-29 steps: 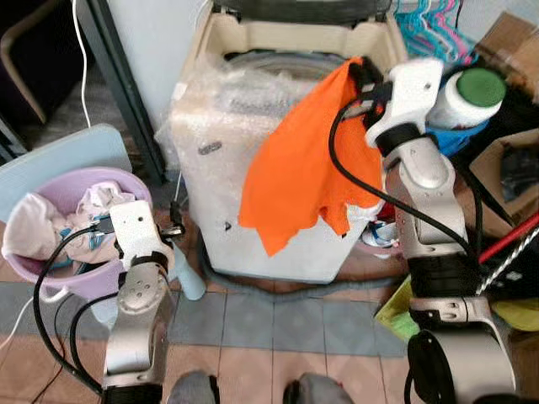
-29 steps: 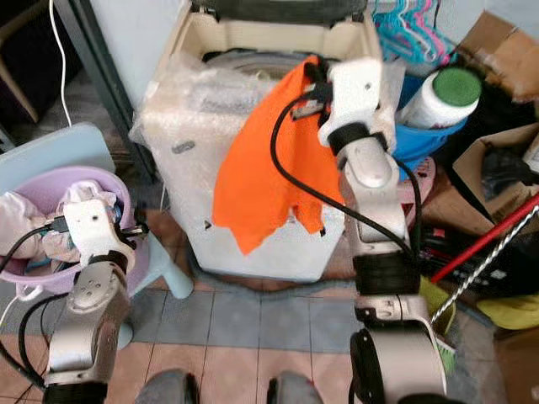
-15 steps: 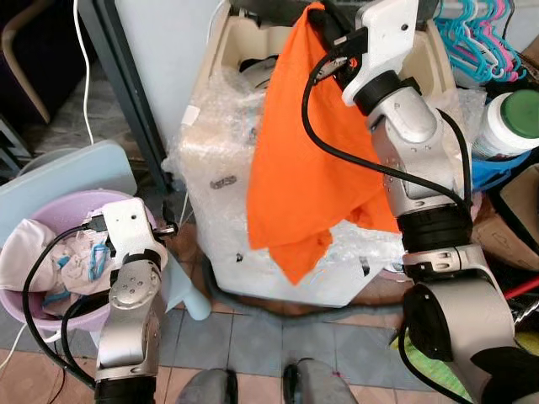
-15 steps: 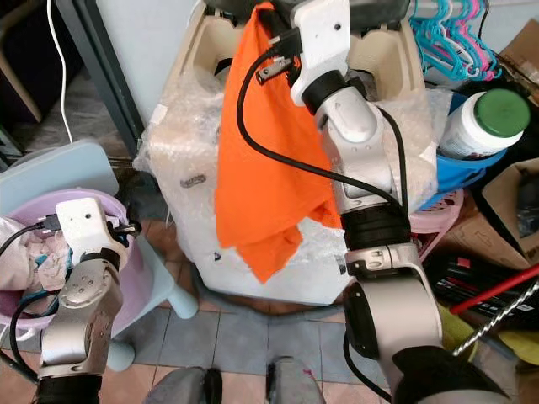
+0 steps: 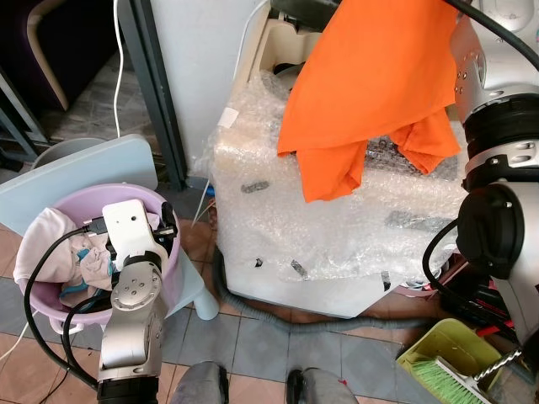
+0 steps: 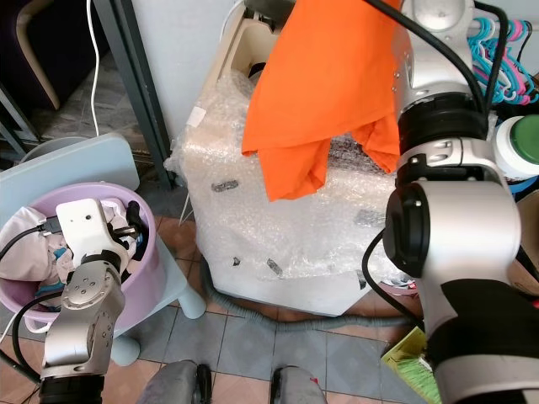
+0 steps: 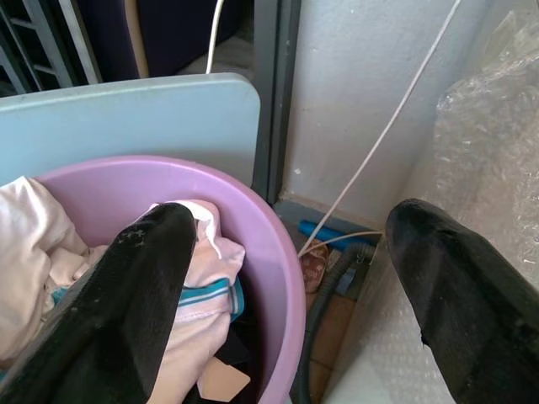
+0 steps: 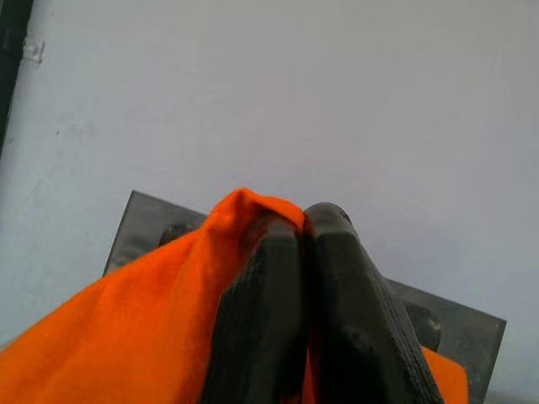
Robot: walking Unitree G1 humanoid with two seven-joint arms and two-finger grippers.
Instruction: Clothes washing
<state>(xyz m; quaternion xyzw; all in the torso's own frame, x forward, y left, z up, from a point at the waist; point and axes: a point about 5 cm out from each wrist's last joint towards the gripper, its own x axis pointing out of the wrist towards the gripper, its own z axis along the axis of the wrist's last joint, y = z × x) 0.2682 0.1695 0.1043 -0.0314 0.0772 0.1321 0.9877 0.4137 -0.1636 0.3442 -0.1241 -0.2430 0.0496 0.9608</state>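
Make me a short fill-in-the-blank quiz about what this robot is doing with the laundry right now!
1. The right gripper is pinching an ____ cloth garment.
2. The white washing machine is wrapped in ____ wrap.
3. The open left gripper hangs over a round ____ plastic basin of clothes.

Missing words: orange; bubble; purple

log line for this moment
right gripper shut on orange shirt, raised over washer | left gripper open above purple basket
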